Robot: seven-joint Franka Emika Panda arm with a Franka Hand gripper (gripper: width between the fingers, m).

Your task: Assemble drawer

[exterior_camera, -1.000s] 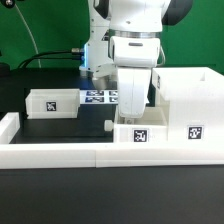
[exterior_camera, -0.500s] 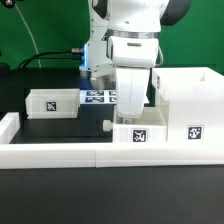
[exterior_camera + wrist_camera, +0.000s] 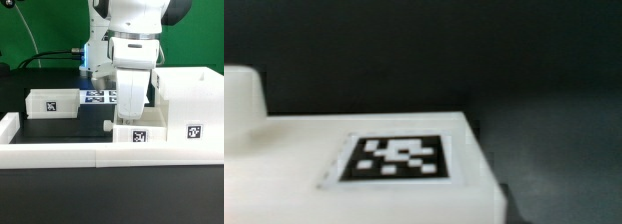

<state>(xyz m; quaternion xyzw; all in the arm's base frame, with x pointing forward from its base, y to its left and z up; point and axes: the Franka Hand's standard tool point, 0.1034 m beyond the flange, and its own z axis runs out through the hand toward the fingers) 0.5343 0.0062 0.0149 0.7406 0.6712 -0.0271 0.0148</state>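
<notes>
The drawer's tall casing stands at the exterior view's right, with a tag on its front. One small tray sits against the casing's left side, with a tag facing the camera. The second tray lies apart at the exterior view's left. My gripper hangs straight down onto the near tray. Its fingertips are hidden there, so I cannot tell whether it is open or shut. The wrist view shows a white tagged surface very close, with no fingers in sight.
The marker board lies flat behind the gripper. A low white border rail runs along the front and turns up at the left. A small white knob sits by the near tray's left end.
</notes>
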